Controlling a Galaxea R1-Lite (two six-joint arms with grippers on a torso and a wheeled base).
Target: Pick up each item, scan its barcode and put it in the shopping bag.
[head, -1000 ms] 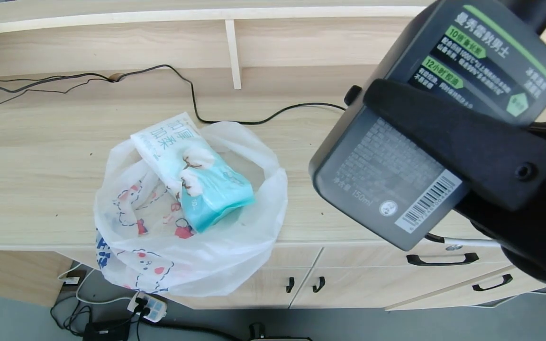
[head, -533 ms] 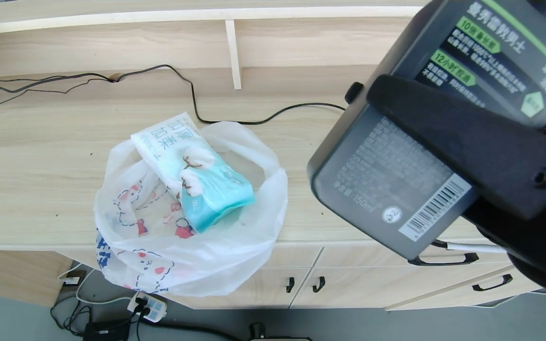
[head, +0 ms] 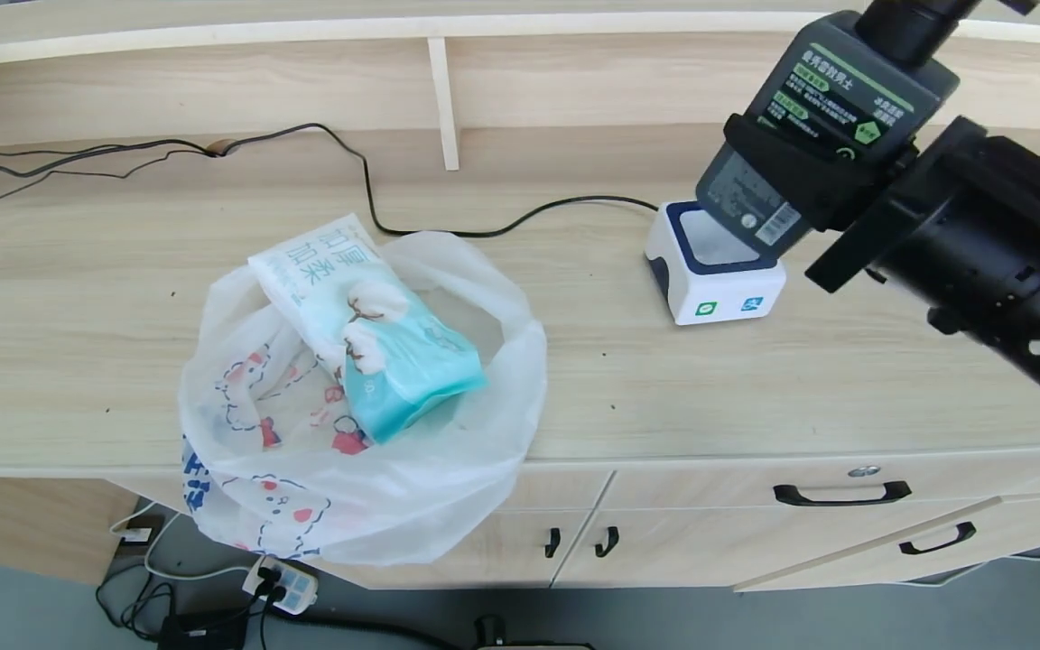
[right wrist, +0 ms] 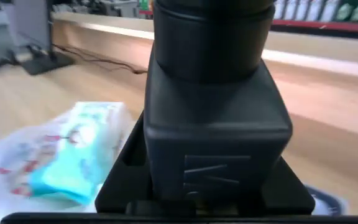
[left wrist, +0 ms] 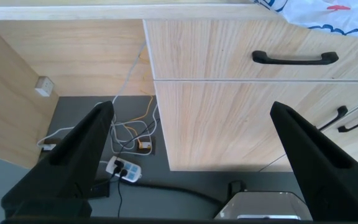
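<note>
We see the long wooden table point(head: 78, 298). On its near left part sits the white shopping bag point(head: 240, 469), with a blue tissue pack point(head: 366, 334) inside. At the far right our right hand point(head: 800, 176) is closed tight on a dark bottle point(head: 831, 99), held just over the small white scanner point(head: 719, 289). A thin black cable point(head: 502, 226) runs along the far side to the scanner. Our left hand point(left wrist: 191, 109) hangs wide open and empty, low by the drawers point(left wrist: 229, 124).

The scanner point(head: 717, 287) is partly covered by the dark bottle point(head: 845, 99), whose cap is cut off by the head view's upper edge. The tissue pack's point(head: 366, 334) lower end is in plain view in the shopping bag's opening; both are blurred in the right wrist view.
</note>
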